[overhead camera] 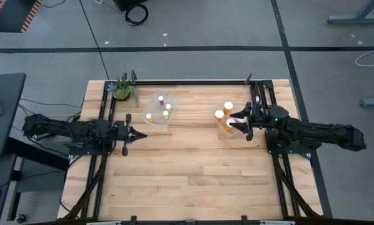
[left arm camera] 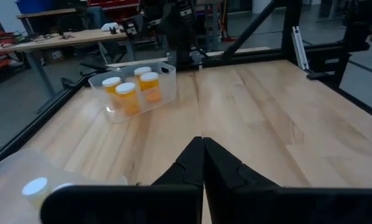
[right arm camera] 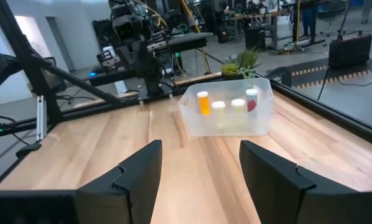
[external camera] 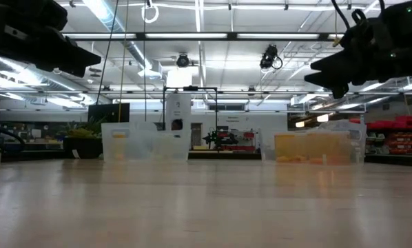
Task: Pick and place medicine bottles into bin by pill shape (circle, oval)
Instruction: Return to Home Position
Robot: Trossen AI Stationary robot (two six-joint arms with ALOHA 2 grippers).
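Observation:
Two clear bins stand at the table's far side. The left bin (overhead camera: pixel 161 110) (right arm camera: pixel 227 114) holds several medicine bottles (right arm camera: pixel 203 101), one orange-bodied and one dark red and two pale. The right bin (overhead camera: pixel 224 132) (left arm camera: pixel 163 89) holds several orange bottles with white caps (left arm camera: pixel 127 94). My left gripper (overhead camera: pixel 143 135) (left arm camera: pixel 203 149) is shut, holds nothing, and hovers just near of the left bin. My right gripper (overhead camera: pixel 236 122) (right arm camera: pixel 198 152) is open with nothing between its fingers, above the right bin's right side, hiding part of it in the high view.
A small green potted plant (overhead camera: pixel 124 87) (right arm camera: pixel 242 62) stands at the far left corner, beside the left bin. Black frame rails (overhead camera: pixel 261 100) run along the table's sides and far edge. Bare wood (overhead camera: pixel 193 175) fills the middle and near part of the table.

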